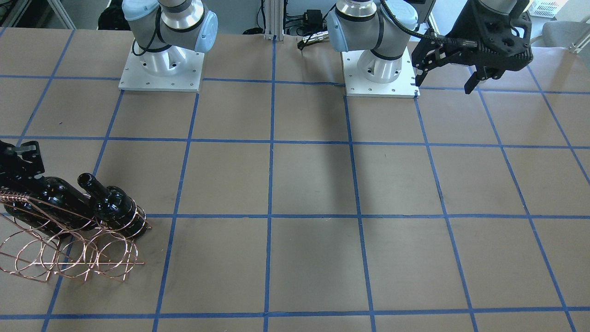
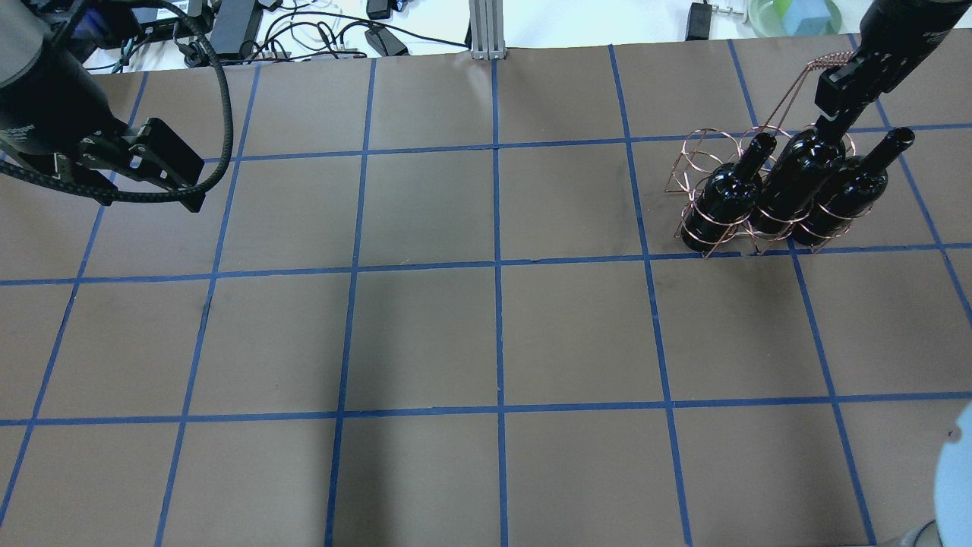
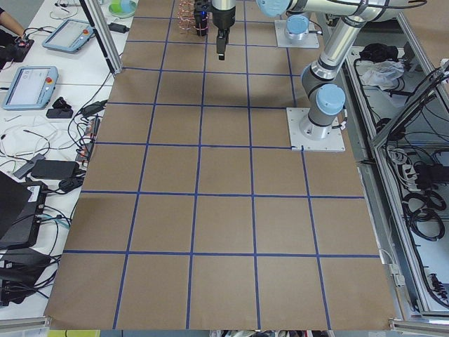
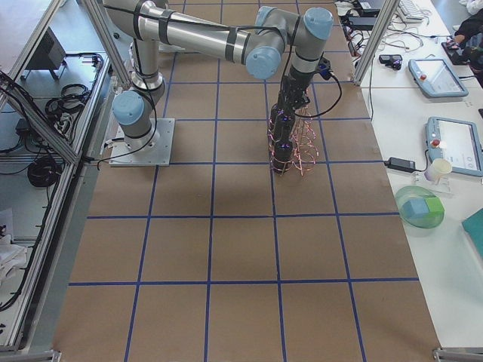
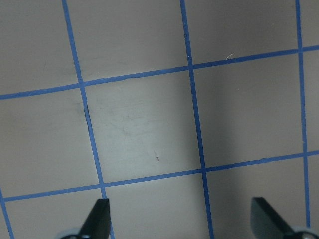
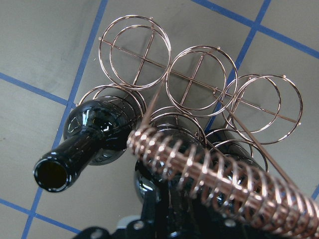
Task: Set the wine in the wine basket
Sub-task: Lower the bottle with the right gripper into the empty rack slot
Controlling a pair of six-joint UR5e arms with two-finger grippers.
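Brown papered surface (image 2: 425, 334) with a blue tape grid (image 2: 497, 273) took up most of every view. Wine basket (image 2: 706, 148) stood at the far right of the overhead view, well apart from the left arm. Its front row of loops held three dark bottles, all leaning the same way: left bottle (image 2: 721, 201), middle wine bottle (image 2: 797, 175), right bottle (image 2: 843, 194). Back row of loops sat unfilled. Right gripper (image 2: 839, 95) was down at the neck of the middle wine bottle, just beside the twisted handle (image 6: 219, 174). Its jaws were still clamped on the neck. Left gripper (image 5: 182, 221) hung over bare surface, jaws wide apart, holding nothing. Judged: task nearly done, all wine seated in loops. What looked left was release and a lift straight off. The handle crowded the right gripper and could snag on the way out, tipping the light wire rack. Cables (image 2: 304, 30) lay off the far edge, not in the way.
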